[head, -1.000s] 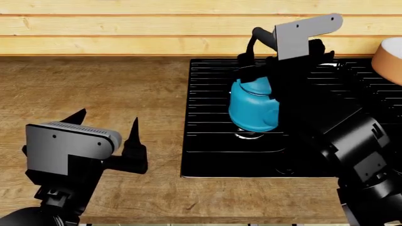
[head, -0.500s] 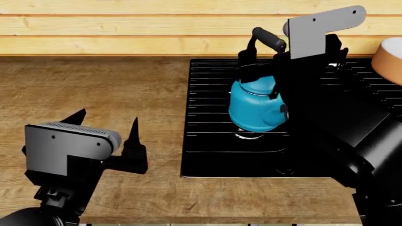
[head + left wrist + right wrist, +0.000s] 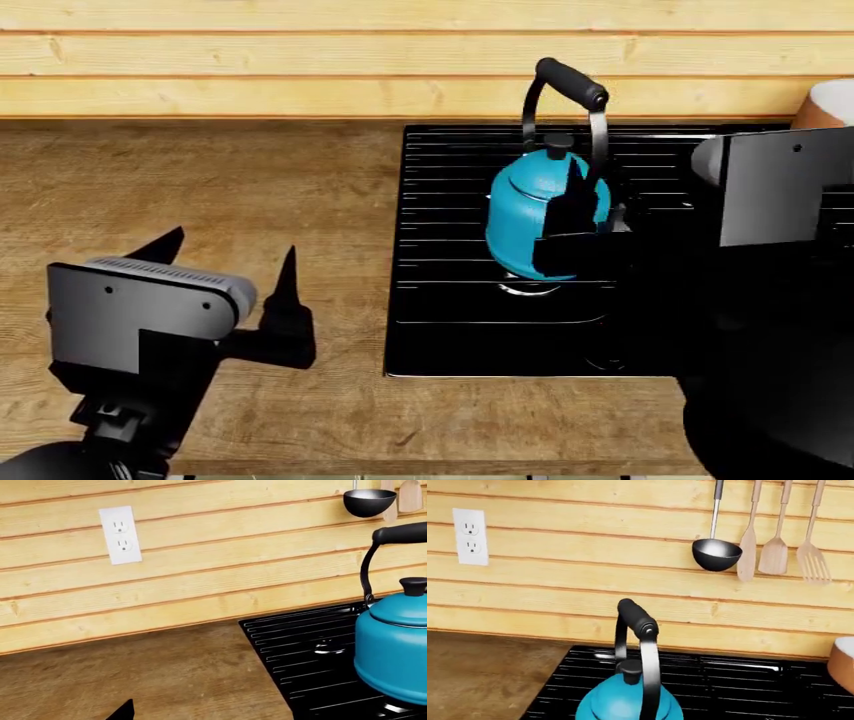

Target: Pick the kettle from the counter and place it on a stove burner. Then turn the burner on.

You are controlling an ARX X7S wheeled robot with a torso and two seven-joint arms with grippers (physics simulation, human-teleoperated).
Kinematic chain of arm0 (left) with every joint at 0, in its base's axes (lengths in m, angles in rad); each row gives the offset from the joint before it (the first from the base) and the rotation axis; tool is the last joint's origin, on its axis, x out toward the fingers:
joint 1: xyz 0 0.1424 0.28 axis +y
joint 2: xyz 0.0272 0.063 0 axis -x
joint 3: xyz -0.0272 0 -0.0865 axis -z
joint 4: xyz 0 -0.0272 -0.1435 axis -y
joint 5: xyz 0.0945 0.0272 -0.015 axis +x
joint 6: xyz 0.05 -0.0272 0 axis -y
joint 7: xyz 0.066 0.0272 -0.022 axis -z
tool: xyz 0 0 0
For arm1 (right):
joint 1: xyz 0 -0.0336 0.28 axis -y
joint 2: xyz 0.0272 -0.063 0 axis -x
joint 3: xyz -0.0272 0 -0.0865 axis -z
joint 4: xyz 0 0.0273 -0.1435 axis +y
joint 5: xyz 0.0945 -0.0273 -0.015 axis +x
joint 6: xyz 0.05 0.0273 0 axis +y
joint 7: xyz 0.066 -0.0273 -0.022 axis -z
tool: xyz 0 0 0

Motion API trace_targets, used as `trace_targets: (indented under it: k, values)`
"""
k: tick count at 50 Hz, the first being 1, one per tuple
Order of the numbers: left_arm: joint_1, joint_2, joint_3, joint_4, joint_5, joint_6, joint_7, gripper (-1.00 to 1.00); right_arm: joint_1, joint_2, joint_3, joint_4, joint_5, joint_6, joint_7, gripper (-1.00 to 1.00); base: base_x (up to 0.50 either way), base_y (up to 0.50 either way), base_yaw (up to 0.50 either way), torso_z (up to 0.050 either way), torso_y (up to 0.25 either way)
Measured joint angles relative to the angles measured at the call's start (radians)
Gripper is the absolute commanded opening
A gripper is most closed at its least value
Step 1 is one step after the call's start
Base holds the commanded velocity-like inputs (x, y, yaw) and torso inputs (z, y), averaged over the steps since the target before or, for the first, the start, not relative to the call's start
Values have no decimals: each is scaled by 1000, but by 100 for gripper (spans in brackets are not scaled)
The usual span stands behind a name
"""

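While the kettle (image 3: 547,222) sits on the stove burner (image 3: 454,300), right gripper (image 3: 581,215) is just beside it, nearer arm; jaw state unclear. Left gripper (image 3: 227,275) idles over the counter (image 3: 200,190), well apart, jaws wide.

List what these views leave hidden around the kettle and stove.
- Teal-blue round kettle: its right side and spout are covered by the right tool in the head view; its base is cut off in the right wrist view.
- Glossy black cooktop: no burner controls visible; the right arm hides its right part.
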Motion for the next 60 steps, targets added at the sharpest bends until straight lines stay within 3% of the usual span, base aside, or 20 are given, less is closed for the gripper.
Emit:
trace_targets:
  k: [15, 27, 60]
  values:
    - [-19, -3, 0, 17, -27, -4, -14, 100, -216, 74, 65, -194, 334, -83, 303, 100, 0, 0, 0, 0, 0]
    - [-27, -9, -3, 25, -45, -3, -24, 100, -357, 103, 130, -277, 424, -107, 416, 100, 0, 0, 0, 0, 0]
    - [-10, -22, 7, 21, -32, 21, -21, 100, -473, 89, 105, -199, 314, -30, 348, 100, 0, 0, 0, 0, 0]
